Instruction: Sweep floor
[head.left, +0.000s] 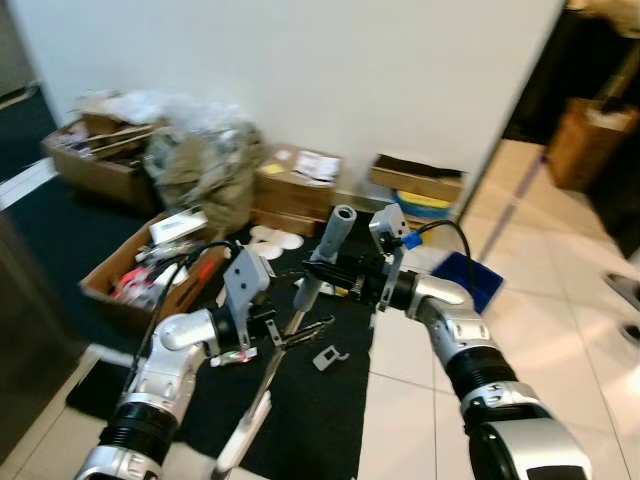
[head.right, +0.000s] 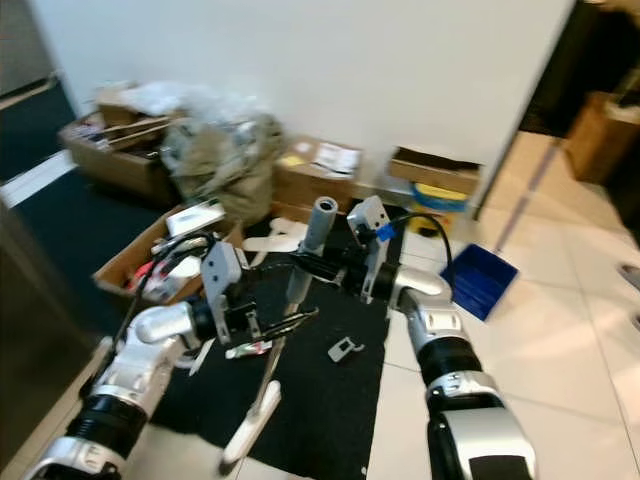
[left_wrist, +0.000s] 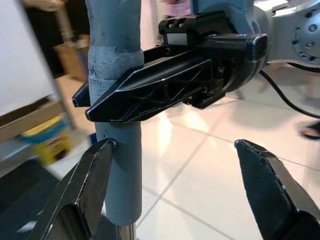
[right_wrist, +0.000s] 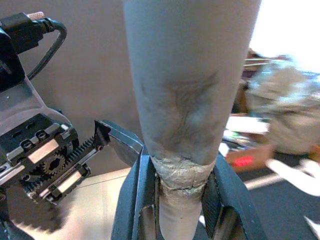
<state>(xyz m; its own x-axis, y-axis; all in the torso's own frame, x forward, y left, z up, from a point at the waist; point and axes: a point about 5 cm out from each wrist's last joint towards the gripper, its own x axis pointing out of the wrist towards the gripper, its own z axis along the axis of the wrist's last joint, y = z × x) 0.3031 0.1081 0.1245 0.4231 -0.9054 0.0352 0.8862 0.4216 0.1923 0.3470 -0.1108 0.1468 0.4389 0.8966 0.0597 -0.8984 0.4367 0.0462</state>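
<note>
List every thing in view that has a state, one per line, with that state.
broom handle: upright, slightly tilted, gripped near its grey top
right gripper: shut on the broom handle
left gripper: open, lower on the handle, fingers astride it
blue dustpan: lying on the tiles
cardboard boxes: open, by the wall
small grey clip: lying on the black mat
</note>
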